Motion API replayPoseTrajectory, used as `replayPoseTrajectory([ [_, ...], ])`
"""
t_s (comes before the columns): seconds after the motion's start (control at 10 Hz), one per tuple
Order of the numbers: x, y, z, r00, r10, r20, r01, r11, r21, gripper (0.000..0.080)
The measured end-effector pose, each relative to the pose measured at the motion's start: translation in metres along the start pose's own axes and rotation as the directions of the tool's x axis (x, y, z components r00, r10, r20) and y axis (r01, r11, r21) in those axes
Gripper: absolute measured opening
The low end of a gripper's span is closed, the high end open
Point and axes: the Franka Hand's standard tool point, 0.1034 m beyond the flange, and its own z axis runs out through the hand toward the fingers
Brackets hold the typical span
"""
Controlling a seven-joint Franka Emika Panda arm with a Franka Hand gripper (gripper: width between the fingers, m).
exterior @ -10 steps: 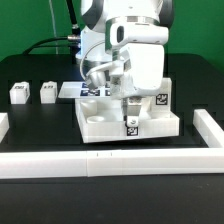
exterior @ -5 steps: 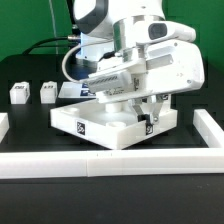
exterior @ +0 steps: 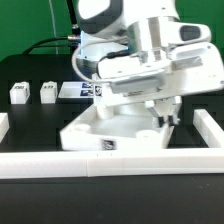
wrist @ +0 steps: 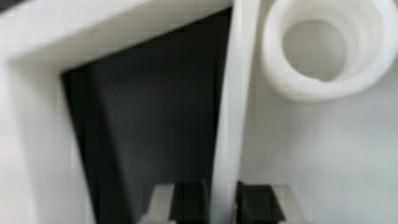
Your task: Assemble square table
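The square table top [exterior: 105, 135] is a white square with a raised rim and a round corner socket [wrist: 329, 50]. It lies askew on the black table, just behind the front rail. My gripper [exterior: 164, 117] is shut on the top's rim wall [wrist: 231, 110] at its right side in the exterior view. In the wrist view the gripper [wrist: 222, 205] has one dark finger on each side of the thin rim. Two small white legs [exterior: 18, 93] [exterior: 47, 92] stand at the exterior view's left. Another leg stands in the top's back-left corner, partly hidden by the gripper.
A long white rail [exterior: 110, 165] runs along the front, with short arms at the exterior view's right [exterior: 208, 125] and left [exterior: 3, 125]. The marker board [exterior: 72, 90] lies behind the top, partly hidden by the arm.
The gripper has swung toward the exterior view's right while holding the rim. The table top has turned with it on the table, and a side now faces the front rail.
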Motion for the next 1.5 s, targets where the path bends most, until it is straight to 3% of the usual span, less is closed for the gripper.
replayPoseTrajectory([
  [0.1, -0.001, -0.007, 0.001, 1.0, -0.015, -0.006, 0.015, 1.0, 0.024, 0.0077],
  [0.3, -0.001, -0.007, 0.0, 0.995, -0.098, -0.013, 0.098, 0.995, 0.02, 0.0076],
  [0.4, 0.004, -0.003, 0.001, 0.976, -0.215, -0.025, 0.215, 0.977, 0.01, 0.0076],
  [0.6, 0.018, 0.03, 0.003, 0.899, -0.436, -0.042, 0.434, 0.9, -0.035, 0.0078],
  [0.7, 0.022, 0.039, 0.004, 0.888, -0.457, -0.041, 0.455, 0.889, -0.052, 0.0081],
  [1.1, 0.022, 0.038, 0.003, 0.906, -0.42, -0.047, 0.418, 0.907, -0.043, 0.0081],
  [1.4, 0.011, 0.041, 0.009, 0.931, -0.361, -0.047, 0.361, 0.932, -0.003, 0.0081],
  [1.5, 0.009, 0.042, 0.01, 0.936, -0.349, -0.045, 0.349, 0.937, 0.0, 0.0081],
])
